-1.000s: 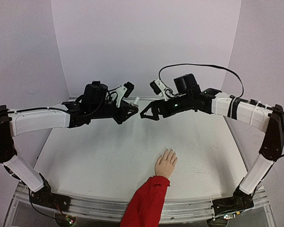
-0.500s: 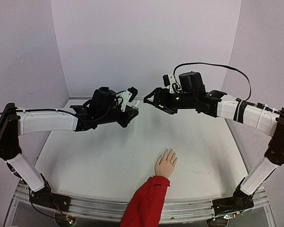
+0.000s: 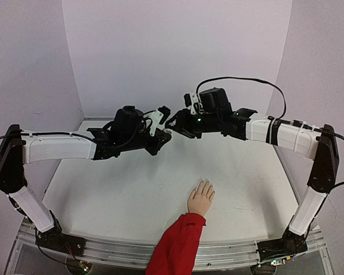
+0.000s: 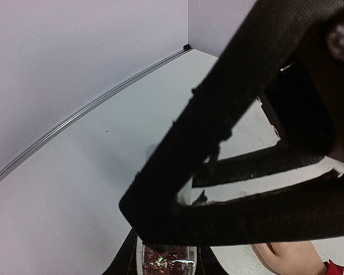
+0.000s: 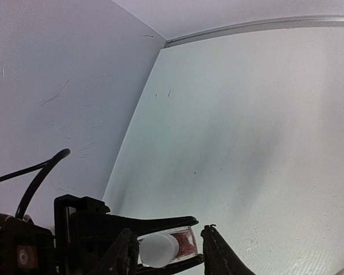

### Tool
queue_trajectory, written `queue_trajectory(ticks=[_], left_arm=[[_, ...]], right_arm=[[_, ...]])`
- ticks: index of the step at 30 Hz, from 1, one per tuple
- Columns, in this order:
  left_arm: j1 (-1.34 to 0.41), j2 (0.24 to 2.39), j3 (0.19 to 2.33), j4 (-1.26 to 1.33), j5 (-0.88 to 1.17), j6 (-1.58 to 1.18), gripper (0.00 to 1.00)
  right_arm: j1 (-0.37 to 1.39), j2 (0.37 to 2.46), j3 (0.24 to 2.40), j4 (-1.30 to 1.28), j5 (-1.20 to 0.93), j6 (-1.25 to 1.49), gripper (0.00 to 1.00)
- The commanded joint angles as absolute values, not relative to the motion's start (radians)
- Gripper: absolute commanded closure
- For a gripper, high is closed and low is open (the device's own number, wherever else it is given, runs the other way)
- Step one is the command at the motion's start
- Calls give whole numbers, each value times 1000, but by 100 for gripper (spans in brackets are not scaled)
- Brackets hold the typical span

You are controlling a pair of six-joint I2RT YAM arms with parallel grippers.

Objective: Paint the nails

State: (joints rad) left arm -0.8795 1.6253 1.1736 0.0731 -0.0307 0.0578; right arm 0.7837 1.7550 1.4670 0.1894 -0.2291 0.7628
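Observation:
A pale mannequin hand (image 3: 201, 198) with a red sleeve (image 3: 175, 246) lies palm down near the table's front edge; its nails (image 3: 205, 184) are too small to make out. Above the table's back half, my left gripper (image 3: 162, 136) is shut on a small clear bottle (image 5: 186, 243) of red glitter polish with a white cap (image 5: 158, 250). My right gripper (image 3: 171, 126) meets it tip to tip. Its jaws stand narrowed on either side of the cap, with a gap still showing at one finger (image 5: 218, 255). In the left wrist view the bottle (image 4: 165, 260) sits between my fingers, and the right gripper's black fingers (image 4: 218, 132) cross in front.
White table (image 3: 114, 195) with pale walls behind and at both sides. A metal rail (image 3: 229, 253) runs along the near edge by the arm bases. A black cable (image 3: 241, 80) loops over the right arm.
The right gripper has swung left onto the bottle's cap and its jaws have narrowed from wide open. The left gripper has carried the bottle slightly right toward it.

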Motion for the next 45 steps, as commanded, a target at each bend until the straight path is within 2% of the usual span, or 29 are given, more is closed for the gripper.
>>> queue_trajectory(ticks=[1,6,7,10,14,16,18,22,23,24,26,28,30,32,35,45], left_arm=[[-887,1621,1236,146,-46,72,100],[-885,1602,1231,144,38,68,100],[-884,1594,1229,144,76,68,100],[-847,1557,1211,146,305,40,100],[-718,1563,1245,188,995,-113,100],[-693,1592,1282,192,1191,-164,100],[-689,1602,1295,192,1251,-189,100],[-689,1574,1249,193,1098,-169,100],[-689,1562,1230,193,1030,-165,100],[-691,1551,1215,193,950,-153,100],[-703,1519,1182,192,715,-121,100],[-728,1493,1148,192,487,-71,100],[-771,1480,1134,188,258,-11,100],[-806,1477,1133,187,81,42,100],[-828,1489,1144,187,-63,53,100],[-881,1551,1172,189,-216,17,100]], right_arm=[[798,1773,1518,213,-252,758,70],[799,1754,1476,228,-274,699,97],[798,1744,1462,236,-285,664,100],[789,1713,1433,267,-425,448,100],[775,1669,1365,242,-1101,36,100],[769,1664,1358,229,-1179,30,100],[769,1677,1372,212,-1220,38,100],[766,1655,1347,207,-1114,30,100],[762,1647,1343,206,-1077,38,96],[759,1637,1340,207,-1020,51,85],[754,1612,1336,207,-879,81,52],[754,1588,1333,205,-696,117,36],[754,1566,1328,201,-556,157,26],[755,1548,1326,194,-441,215,22],[755,1539,1339,190,-355,324,17],[775,1611,1439,197,-192,653,17]])
